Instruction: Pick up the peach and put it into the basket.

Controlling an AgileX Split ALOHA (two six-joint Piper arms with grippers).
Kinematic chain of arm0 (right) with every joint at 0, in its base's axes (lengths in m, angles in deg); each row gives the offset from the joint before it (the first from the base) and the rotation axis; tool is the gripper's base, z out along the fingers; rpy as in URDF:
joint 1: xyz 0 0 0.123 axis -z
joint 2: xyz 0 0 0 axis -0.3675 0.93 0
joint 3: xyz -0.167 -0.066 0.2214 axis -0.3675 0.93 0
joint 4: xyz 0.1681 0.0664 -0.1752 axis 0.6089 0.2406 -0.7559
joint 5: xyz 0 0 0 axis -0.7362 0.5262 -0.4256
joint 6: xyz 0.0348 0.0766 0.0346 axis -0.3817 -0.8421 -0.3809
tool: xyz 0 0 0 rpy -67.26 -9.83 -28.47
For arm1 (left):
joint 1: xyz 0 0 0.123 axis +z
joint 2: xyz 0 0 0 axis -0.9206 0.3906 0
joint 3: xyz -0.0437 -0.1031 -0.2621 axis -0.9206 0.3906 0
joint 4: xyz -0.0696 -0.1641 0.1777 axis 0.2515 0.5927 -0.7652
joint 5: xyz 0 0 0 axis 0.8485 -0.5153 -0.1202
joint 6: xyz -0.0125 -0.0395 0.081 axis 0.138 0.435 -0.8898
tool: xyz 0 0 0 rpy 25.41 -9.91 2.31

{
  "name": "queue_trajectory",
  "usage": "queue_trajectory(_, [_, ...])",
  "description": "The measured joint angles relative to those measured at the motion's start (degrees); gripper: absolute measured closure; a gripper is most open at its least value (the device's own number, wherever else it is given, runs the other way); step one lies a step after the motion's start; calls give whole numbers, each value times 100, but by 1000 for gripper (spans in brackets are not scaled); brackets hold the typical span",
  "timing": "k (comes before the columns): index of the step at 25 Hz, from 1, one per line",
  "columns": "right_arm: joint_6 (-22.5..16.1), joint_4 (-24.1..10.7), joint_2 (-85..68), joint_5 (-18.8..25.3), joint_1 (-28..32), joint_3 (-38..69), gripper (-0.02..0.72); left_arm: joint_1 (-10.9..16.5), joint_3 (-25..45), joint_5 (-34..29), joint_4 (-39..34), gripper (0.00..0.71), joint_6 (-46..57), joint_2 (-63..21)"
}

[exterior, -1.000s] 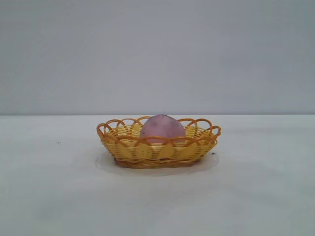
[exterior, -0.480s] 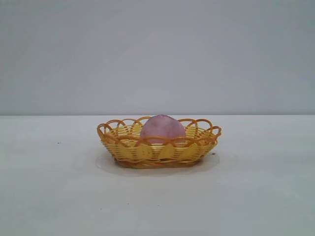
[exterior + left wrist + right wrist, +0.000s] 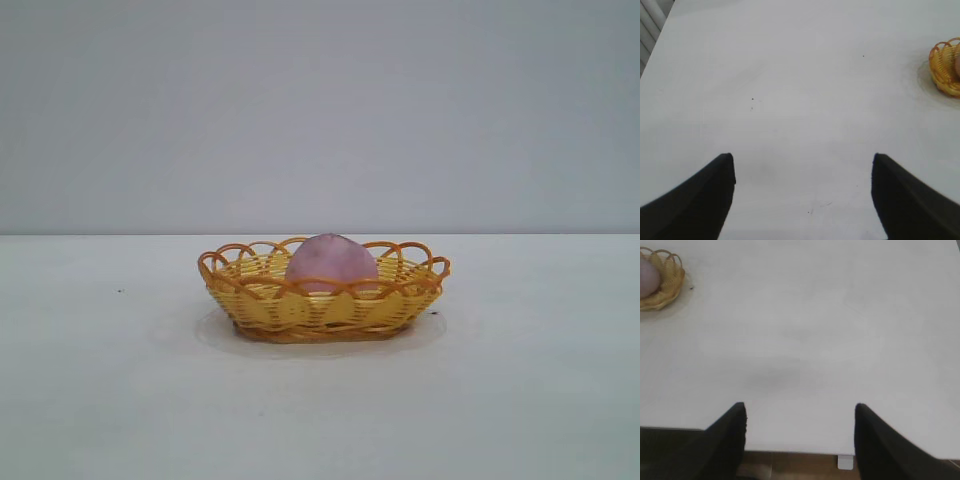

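Left gripper (image 3: 802,195): jaws apart, nothing between them. It hangs over bare table (image 3: 790,100), well apart from the basket, which shows only at the far margin of the left wrist view. The two dark fingers (image 3: 695,205) stand wide of each other, with white surface visible across the gap.

Table: white, plain, marked by a few small dark specks (image 3: 120,291). In the exterior view neither arm appears.

Basket (image 3: 325,310): shallow, oval, woven yellow with orange bands and a looped orange rim. It stands upright near the middle of the table, away from the edges visible in the exterior view. A faint round shadow or mark rings its base.

Peach (image 3: 331,262): dusty pink-mauve, rounded, resting inside the basket, slightly toward the basket's centre-right. Its top rises above the rim; its lower part is hidden by the near wall. No gripper touches it.

Right gripper (image 3: 800,440): jaws apart, holding nothing. It sits above the near edge of the table (image 3: 790,452), with that edge and a brown floor strip visible between the fingers. The basket and peach appear far off at the corner of the right wrist view, well apart from this gripper.
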Motion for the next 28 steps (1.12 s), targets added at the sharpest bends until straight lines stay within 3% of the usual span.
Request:
queue_trajectory(9, [-9,10,-722,22,0,84,297,12,0,0,0,211,0,0])
queue_trajectory(15, [-13,10,-725,22,0,88,297,262,0,0,0,211,0,0])
queue_trajectory(28, [-126,10,-725,91,0,101,297,267,0,0,0,211,0,0])
